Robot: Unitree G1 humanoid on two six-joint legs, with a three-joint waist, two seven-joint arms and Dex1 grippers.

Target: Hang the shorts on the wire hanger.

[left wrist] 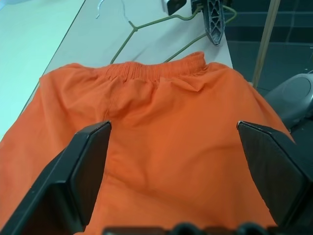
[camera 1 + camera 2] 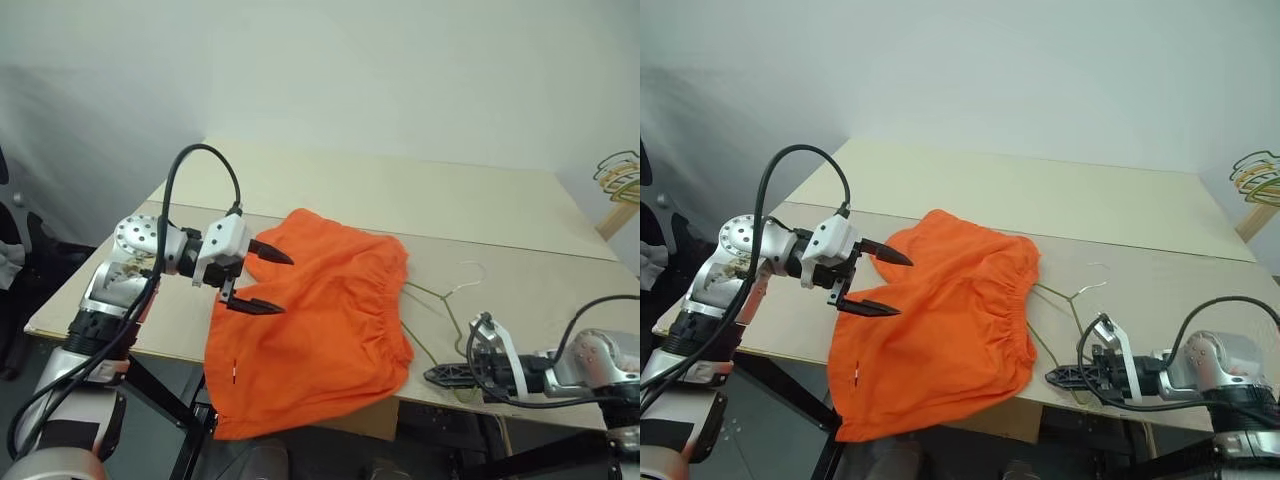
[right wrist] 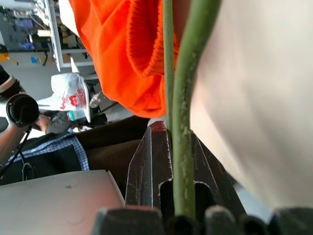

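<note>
1 pair of orange shorts [image 2: 320, 320] drapes the table [image 2: 400, 195] edge — left gripper [image 2: 262, 280] spread wide above it, right gripper [image 2: 1065, 376] clamped on 1 wire hanger [image 2: 445, 300].

You have the shorts [image 2: 320, 320] draped over the table's [image 2: 420, 195] near edge toward its left corner; the wire hanger [image 2: 445, 300] lies just right of them, its lower end at the near edge.
</note>
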